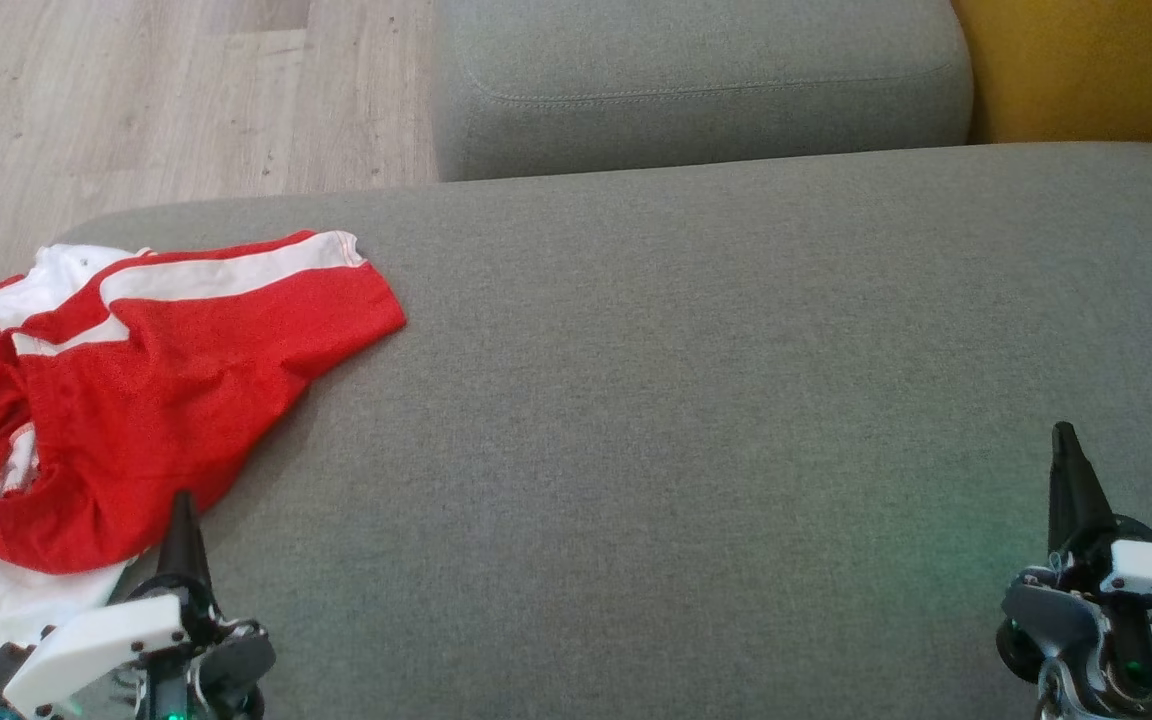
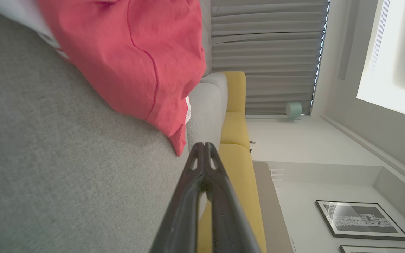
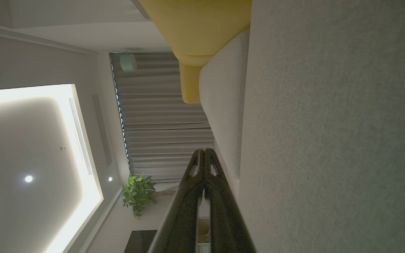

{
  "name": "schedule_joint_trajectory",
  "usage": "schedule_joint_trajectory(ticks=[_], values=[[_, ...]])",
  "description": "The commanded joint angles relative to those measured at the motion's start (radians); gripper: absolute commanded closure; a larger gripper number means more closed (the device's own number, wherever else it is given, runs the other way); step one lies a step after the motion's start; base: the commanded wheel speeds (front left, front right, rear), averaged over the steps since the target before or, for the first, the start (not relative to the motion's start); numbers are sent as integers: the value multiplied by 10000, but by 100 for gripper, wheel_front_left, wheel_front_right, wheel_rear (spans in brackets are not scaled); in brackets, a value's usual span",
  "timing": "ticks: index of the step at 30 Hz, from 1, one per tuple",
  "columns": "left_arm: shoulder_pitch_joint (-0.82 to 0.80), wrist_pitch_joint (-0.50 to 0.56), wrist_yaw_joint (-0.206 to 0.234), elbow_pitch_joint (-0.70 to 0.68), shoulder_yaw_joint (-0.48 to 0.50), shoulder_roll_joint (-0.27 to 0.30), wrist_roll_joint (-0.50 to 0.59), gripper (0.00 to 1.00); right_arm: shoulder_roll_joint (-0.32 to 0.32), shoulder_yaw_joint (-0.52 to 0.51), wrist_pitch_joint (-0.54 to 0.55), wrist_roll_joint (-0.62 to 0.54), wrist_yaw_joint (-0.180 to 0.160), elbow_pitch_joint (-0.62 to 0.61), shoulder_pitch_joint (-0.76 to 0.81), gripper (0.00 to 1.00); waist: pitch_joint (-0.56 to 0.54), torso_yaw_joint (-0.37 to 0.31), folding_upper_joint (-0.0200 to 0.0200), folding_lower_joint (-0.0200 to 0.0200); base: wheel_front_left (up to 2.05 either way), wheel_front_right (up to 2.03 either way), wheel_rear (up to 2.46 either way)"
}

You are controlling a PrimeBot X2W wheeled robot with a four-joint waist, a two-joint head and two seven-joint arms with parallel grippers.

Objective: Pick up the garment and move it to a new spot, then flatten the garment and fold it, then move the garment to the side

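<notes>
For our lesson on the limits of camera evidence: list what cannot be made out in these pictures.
The garment: the head view's left edge cuts it off, and crumpling hides its full shape.
Left wrist view: the top edge crops the garment.
Head view: the left gripper covers part of the garment's near edge.

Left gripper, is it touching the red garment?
Cannot tell. In the head view the left gripper overlaps the garment at its edge, height unclear. The left wrist view shows just a sliver of sofa cushion between them.
</notes>
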Motion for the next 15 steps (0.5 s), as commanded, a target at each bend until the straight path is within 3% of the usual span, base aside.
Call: schedule_joint_trajectory(ticks=[1, 15], values=[[-479, 69, -67, -366, 392, 47, -55, 100, -47, 211, 58, 70, 71, -376, -519, 100, 0, 0, 0, 0, 0, 0, 0], [-479, 69, -67, -366, 392, 47, -55, 100, -47, 211, 58, 70, 71, -376, -519, 100, 0, 0, 0, 0, 0, 0, 0]])
